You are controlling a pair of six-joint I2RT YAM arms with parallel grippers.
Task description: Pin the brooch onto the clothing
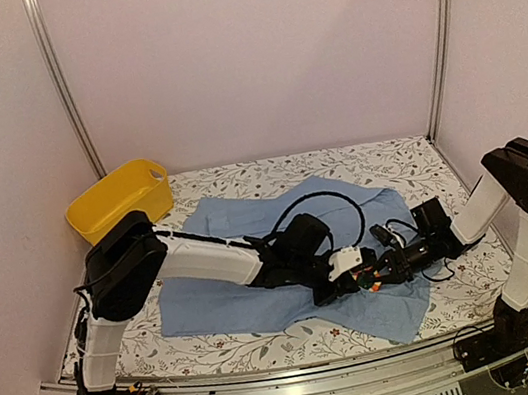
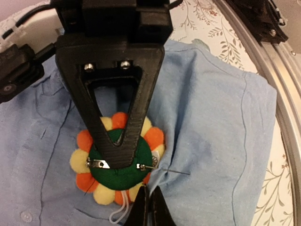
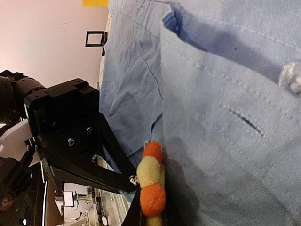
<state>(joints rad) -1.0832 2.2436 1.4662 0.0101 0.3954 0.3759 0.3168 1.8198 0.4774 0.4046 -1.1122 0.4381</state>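
The brooch (image 2: 120, 178) lies back-up on the clothing (image 2: 221, 117), its green back ringed by orange and yellow petals. My right gripper (image 3: 151, 214) is shut on the brooch (image 3: 151, 174), seen edge-on; one of its fingers (image 2: 117, 117) covers the green back. The bare pin (image 2: 181, 173) pokes out to the right through a raised fold of the shirt. My left gripper (image 2: 149, 192) is shut, its tips touching that fold just below the brooch; whether cloth is caught between them I cannot tell. From above, both grippers meet over the shirt (image 1: 228, 285) at the brooch (image 1: 366, 284).
A yellow basin (image 1: 117, 197) stands at the back left corner. A small black square frame (image 3: 95, 38) sits beyond the shirt. A shirt button (image 3: 292, 79) and a buttonhole (image 3: 244, 123) lie near the brooch. The metal table rail (image 2: 282, 103) runs close by.
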